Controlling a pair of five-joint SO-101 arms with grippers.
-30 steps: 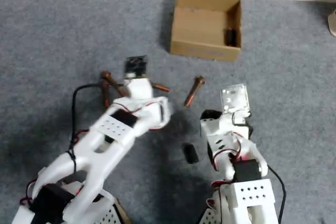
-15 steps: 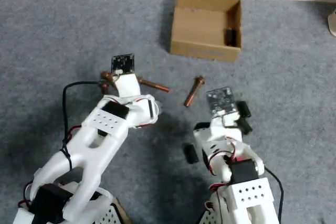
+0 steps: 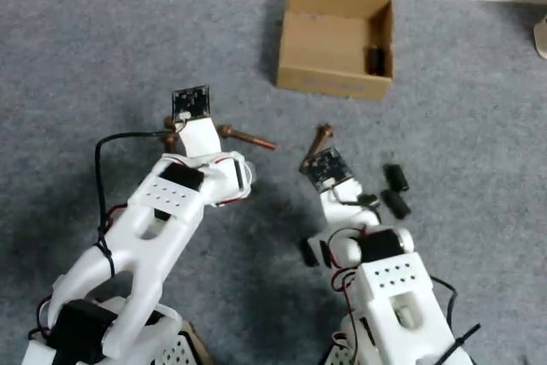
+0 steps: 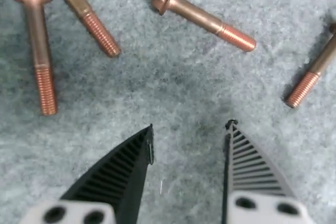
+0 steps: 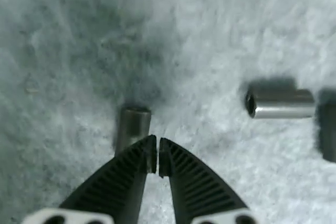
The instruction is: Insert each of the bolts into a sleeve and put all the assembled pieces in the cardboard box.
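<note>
Your bolts point(image 4: 205, 20) lie loose on the grey tabletop point(image 4: 173, 87), just ahead of the spread left pincer point(image 4: 191, 127). Meanwhile the right pincer point(image 5: 157, 156) is pressed together just beside a sleeve point(image 5: 134, 124). The high view adds the cardboard box point(image 3: 329, 83), well apart.

Your high view is fixed above the desk point(image 3: 479, 108) and looks down from the arms' side toward the cardboard box point(image 3: 335, 40) at the far edge. Your left wrist view sits close over the desk and looks down past the left tool point(image 4: 190, 132) at four bolts point(image 4: 202, 17). The high view shows those bolts point(image 3: 246, 137) ahead of that arm. Your right wrist view looks down just as closely past the right tool point(image 5: 157, 150) at sleeves point(image 5: 279, 103), and the high view shows sleeves point(image 3: 394, 179) beside that arm.
</note>
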